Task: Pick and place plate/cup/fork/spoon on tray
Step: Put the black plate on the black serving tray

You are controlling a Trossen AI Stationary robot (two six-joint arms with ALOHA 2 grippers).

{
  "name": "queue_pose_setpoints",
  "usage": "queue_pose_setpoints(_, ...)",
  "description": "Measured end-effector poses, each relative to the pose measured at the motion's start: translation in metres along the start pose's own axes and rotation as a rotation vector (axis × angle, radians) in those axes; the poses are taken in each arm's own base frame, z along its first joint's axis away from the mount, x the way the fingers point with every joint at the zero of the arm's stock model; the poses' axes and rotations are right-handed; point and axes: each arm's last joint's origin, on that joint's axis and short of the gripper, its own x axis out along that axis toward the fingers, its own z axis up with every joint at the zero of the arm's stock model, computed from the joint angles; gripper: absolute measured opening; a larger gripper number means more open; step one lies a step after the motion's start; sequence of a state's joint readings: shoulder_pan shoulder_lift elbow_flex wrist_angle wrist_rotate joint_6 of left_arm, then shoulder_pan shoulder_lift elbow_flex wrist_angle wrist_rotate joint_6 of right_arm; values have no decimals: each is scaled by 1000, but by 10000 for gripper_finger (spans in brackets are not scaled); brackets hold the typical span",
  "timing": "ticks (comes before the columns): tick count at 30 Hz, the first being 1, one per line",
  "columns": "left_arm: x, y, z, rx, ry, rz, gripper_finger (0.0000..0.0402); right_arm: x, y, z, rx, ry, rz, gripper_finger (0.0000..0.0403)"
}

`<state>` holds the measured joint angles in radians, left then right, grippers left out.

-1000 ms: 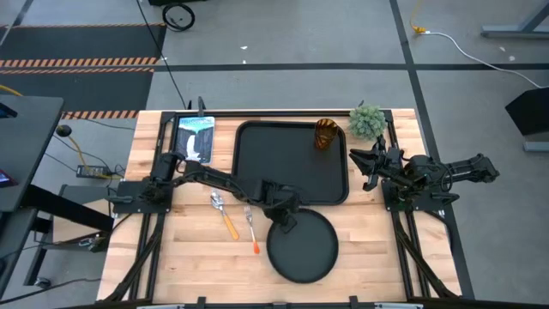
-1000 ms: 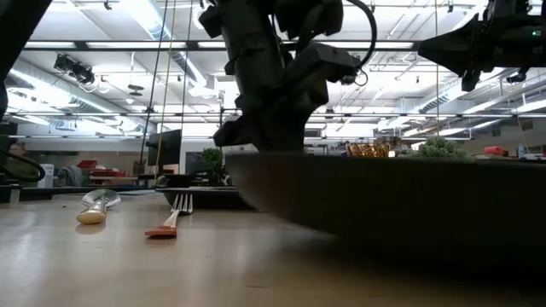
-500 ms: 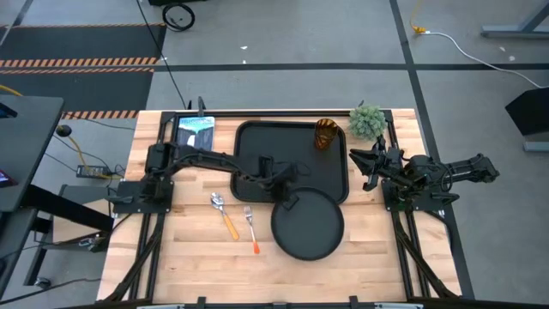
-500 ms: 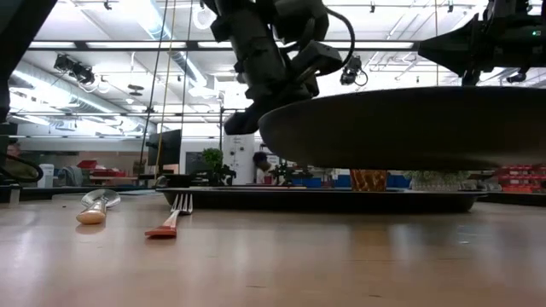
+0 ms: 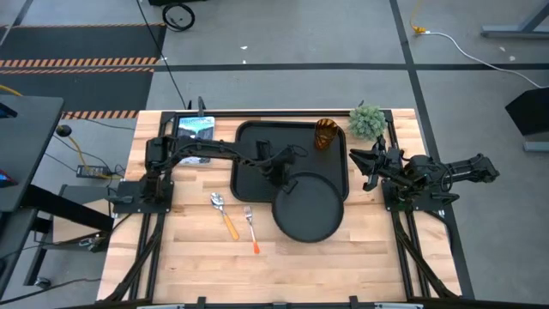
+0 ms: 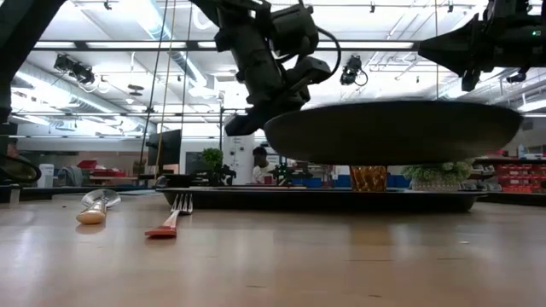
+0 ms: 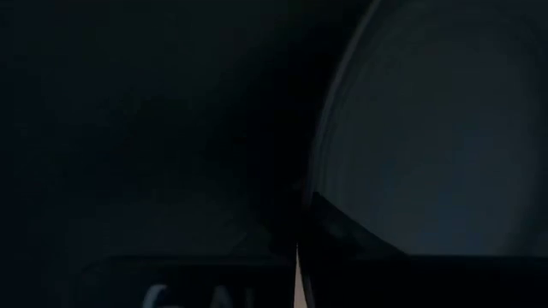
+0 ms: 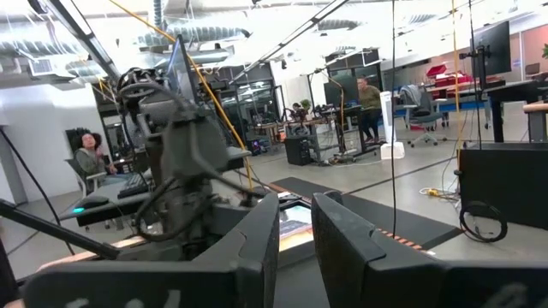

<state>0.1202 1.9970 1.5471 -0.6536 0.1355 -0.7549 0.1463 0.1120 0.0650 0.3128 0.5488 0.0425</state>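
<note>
Progress: roughly one of four items placed, by the look of it; second item in the air, two untouched.
Cup (image 5: 325, 134): standing inside the tray, upper right corner of it, centre-right of the high view; counted as done.
Plate (image 5: 308, 206): lifted clear of the bench (image 5: 369, 257), level in the low view, overlapping the tray's lower right edge in the high view; not yet set down.
Fork (image 5: 252, 229): lying on the bench, lower centre-left of the high view, just below the tray; still to go.
Spoon (image 5: 225, 215): lying just left of the fork, apart from it; still to go.
Left gripper (image 5: 281, 178): reaching over the tray's middle, fingers pinching the plate's upper left rim.
Right gripper (image 5: 371, 162): waiting at the right of the high view, beside the tray's right edge; fingers slightly spread with a narrow gap in the right wrist view, carrying nothing.
Tray (image 5: 249, 172): upper centre of the high view; holding only the cup, the rest of the floor bare or covered by the hovering plate.
Potted plant (image 5: 367, 120): on the bench just right of the cup, outside the tray.
Remaining, as judged: lowering the plate fully inside the rim, then fork and spoon.
</note>
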Motion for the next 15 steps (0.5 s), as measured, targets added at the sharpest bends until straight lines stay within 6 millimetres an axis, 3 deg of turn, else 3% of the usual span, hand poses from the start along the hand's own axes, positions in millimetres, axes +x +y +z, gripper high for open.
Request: queue_pose_setpoints(15, -8, 38, 29, -61, -8, 20, 11, 0, 0, 0, 0, 0, 0, 78)
